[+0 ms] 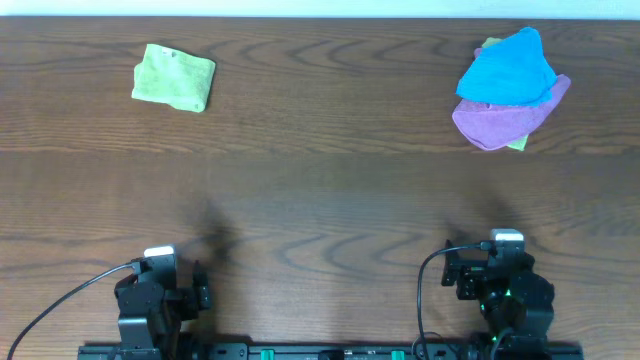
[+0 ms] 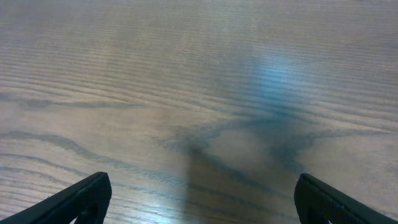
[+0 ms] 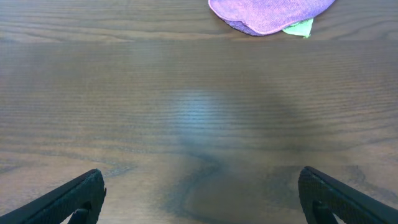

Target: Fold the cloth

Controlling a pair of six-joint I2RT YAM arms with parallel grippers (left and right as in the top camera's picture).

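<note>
The cloth [image 1: 173,78] is a lime-green towel lying in a rumpled, roughly squared heap at the far left of the table, with a small white tag near its top edge. It does not show in either wrist view. My left gripper [image 2: 202,199] hovers open over bare wood near the front edge, far from the cloth. The right gripper [image 3: 202,196] is open too, above bare wood at the front right, with nothing between its fingers.
A bright blue cloth [image 1: 506,68] lies on a purple cloth [image 1: 500,120] at the far right, with a green corner [image 3: 297,27] poking out beneath. Both arm bases [image 1: 150,300] sit at the front edge.
</note>
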